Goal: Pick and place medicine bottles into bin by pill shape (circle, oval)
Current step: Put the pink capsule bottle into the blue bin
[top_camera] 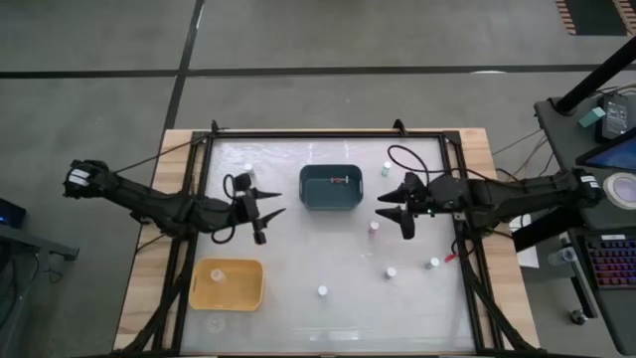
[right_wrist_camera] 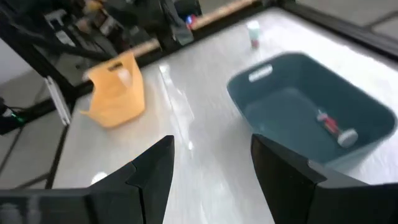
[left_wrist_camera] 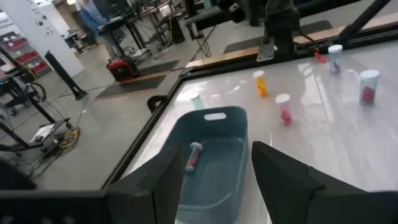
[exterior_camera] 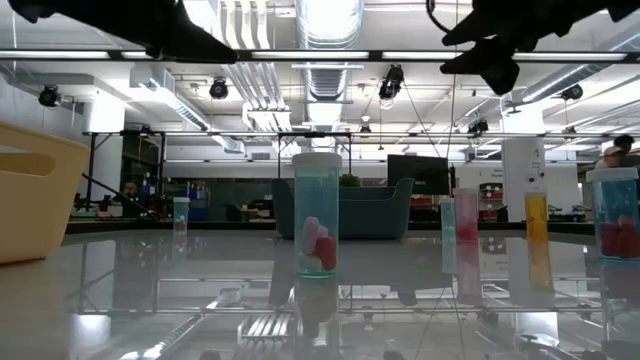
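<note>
Small white-capped medicine bottles stand upright on the table: one by the right gripper (top_camera: pixel 374 228), three nearer the front (top_camera: pixel 391 271) (top_camera: pixel 434 263) (top_camera: pixel 322 290), and two at the far side (top_camera: pixel 247 169) (top_camera: pixel 386 168). One bottle (left_wrist_camera: pixel 194 155) lies on its side in the blue-grey bin (top_camera: pixel 310 194). Another sits in the yellow bin (top_camera: pixel 248 296). My left gripper (top_camera: pixel 269 225) is open and empty, left of the blue-grey bin. My right gripper (top_camera: pixel 393 215) is open and empty, right of that bin. Both hang above the table.
The blue-grey bin stands at the middle far side, the yellow bin at the front left. In the low view a bottle with pink pills (exterior_camera: pixel 317 228) stands closest, with a pinkish one (exterior_camera: pixel 465 225) and an amber one (exterior_camera: pixel 537 215) behind. A black frame borders the table (top_camera: pixel 298 239).
</note>
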`<state>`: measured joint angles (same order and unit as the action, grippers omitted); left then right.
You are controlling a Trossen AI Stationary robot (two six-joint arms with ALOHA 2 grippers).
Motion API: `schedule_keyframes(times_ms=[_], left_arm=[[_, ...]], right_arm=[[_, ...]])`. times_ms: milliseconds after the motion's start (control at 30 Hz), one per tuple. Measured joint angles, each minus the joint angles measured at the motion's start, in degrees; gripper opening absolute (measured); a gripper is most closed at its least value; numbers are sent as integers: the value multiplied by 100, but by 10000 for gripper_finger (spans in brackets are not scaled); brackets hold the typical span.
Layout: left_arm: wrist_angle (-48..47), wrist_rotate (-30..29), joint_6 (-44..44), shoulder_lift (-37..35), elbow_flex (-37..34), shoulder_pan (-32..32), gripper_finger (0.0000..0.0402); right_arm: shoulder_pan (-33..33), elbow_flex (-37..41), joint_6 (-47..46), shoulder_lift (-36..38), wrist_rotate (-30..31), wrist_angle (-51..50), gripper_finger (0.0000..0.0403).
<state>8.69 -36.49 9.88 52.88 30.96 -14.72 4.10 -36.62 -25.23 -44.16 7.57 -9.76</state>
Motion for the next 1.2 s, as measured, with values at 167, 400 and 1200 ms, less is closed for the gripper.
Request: schedule_keyframes(times_ms=[167,400,1200], left_arm=[[142,2,-194,-202,9,9,173],[121,4,-169,-245,-37,11,173],[103,4,-141,-242,-39,4,173]], right_arm=[[0,-656,-541,-552,4,-1144,205],[-13,-1564,-1602,-1398,2,-2644,205],[-264,-3733,-2552,-4131,-761,-5467,205]])
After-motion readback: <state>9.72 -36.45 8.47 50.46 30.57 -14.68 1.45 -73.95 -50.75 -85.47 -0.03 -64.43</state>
